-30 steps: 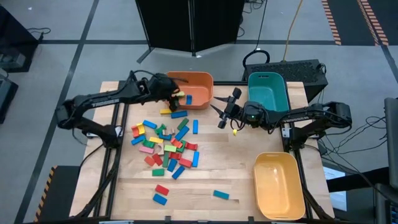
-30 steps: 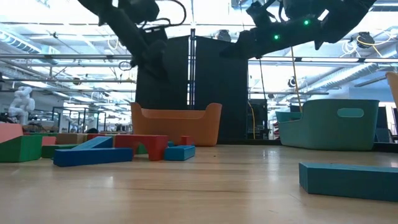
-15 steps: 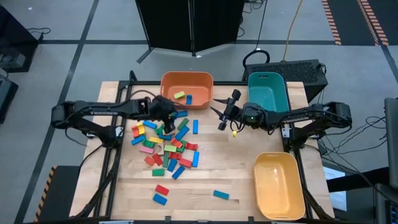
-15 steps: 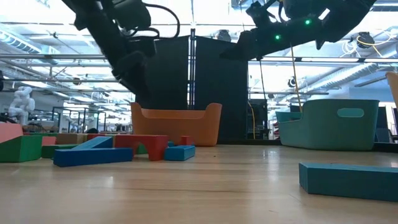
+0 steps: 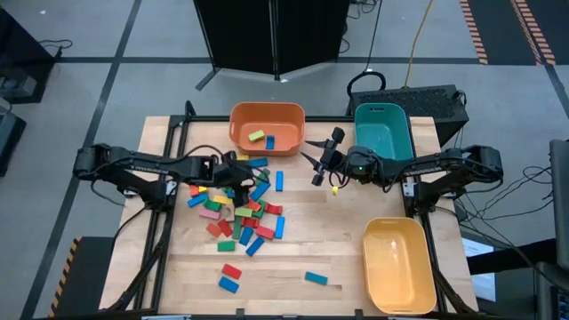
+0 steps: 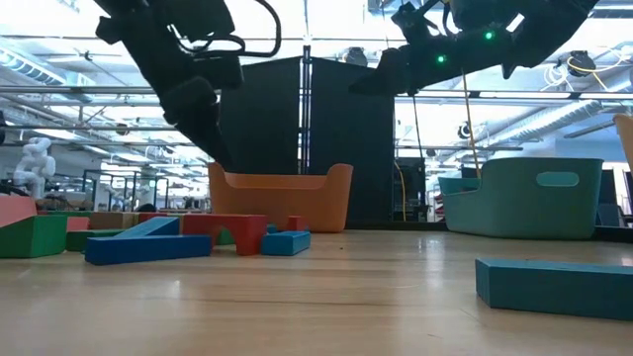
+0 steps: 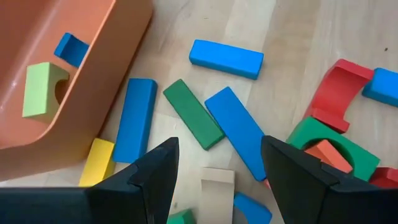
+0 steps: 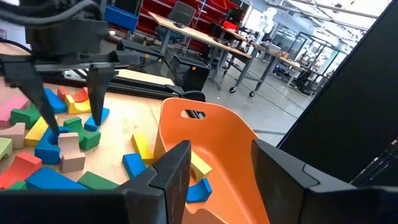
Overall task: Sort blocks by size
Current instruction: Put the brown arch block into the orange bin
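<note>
While the left gripper (image 5: 240, 179) hangs open, blocks (image 5: 233, 207) lie beneath it.

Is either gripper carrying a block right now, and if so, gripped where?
Nothing is held. The left gripper hangs open over the pile of blocks, nothing between its fingers. The right gripper is open and empty too, raised between the orange bin and teal bin.

Blocks (image 5: 236, 209) red/blue/green/yellow/pink; bins orange (image 5: 267, 118), teal (image 5: 383, 133), yellow (image 5: 398, 263); table (image 5: 347, 249) light wood.
</note>
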